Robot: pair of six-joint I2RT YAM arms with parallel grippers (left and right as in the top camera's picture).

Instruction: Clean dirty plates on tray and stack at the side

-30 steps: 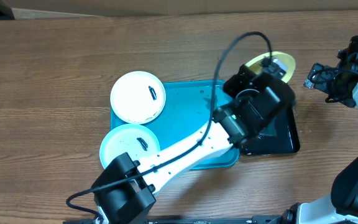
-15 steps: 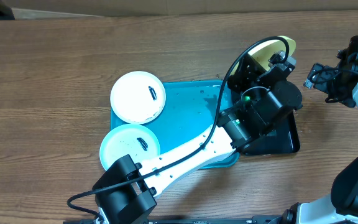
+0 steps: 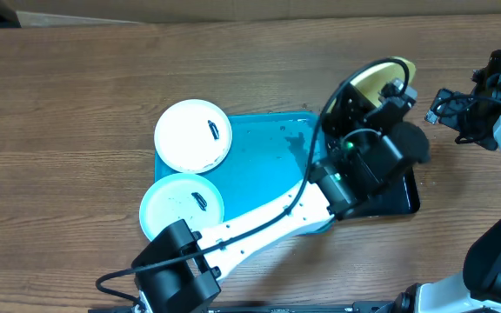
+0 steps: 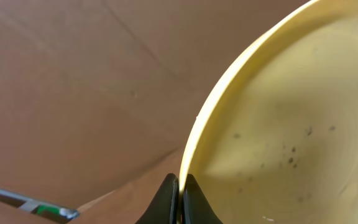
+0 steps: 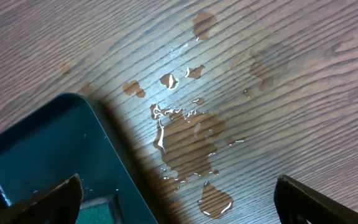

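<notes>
Left gripper (image 4: 180, 198) clamped on the rim of the yellow-green plate (image 3: 374, 81), plate tipped on edge above the black tray's (image 3: 400, 198) far end. Left arm (image 3: 268, 213) lies across the turquoise tray (image 3: 263, 148), hiding its near right corner and part of the black tray. White plate (image 3: 193, 135) and pale-blue plate (image 3: 179, 207) overlap the turquoise tray's left edge, each with a dark smear. Right gripper (image 5: 179, 199) spread wide, empty, over a water puddle (image 5: 188, 134) on the table (image 3: 76, 87) beside the black tray.
</notes>
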